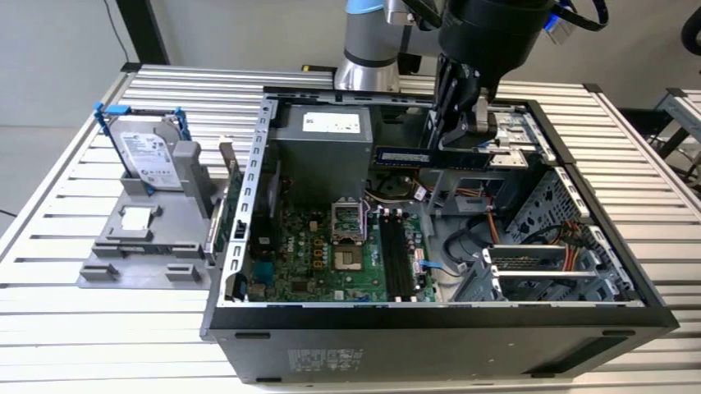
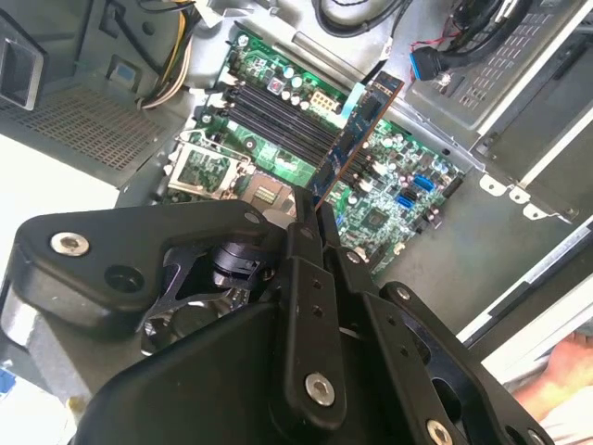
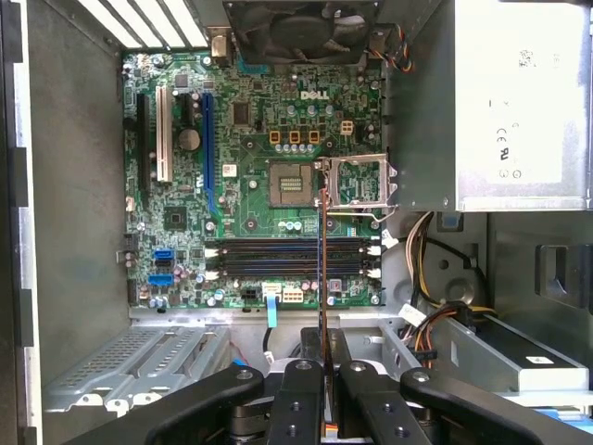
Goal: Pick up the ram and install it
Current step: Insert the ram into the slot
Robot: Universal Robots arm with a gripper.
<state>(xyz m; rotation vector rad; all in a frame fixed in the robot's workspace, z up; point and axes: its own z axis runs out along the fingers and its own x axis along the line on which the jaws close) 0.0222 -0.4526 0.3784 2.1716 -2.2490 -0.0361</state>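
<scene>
The arm point(image 1: 367, 41) is cut off by the exterior view's upper edge, and part of the middle of the ram point(image 1: 401, 156) is hidden behind the gripper point(image 1: 458, 141). A blurred pinkish shape point(image 2: 559, 375) in the second wrist view cannot be identified.

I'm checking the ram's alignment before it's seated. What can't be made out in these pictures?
1. Exterior view: part of the middle of the ram is hidden behind the gripper.
2. First wrist view: the ram is edge-on, its faces hidden.
3. Exterior view: the memory slots' latches are too small to judge.

Memory slots point(image 3: 278, 260) lie unobstructed; cables point(image 3: 417, 243) crowd beside them.
</scene>
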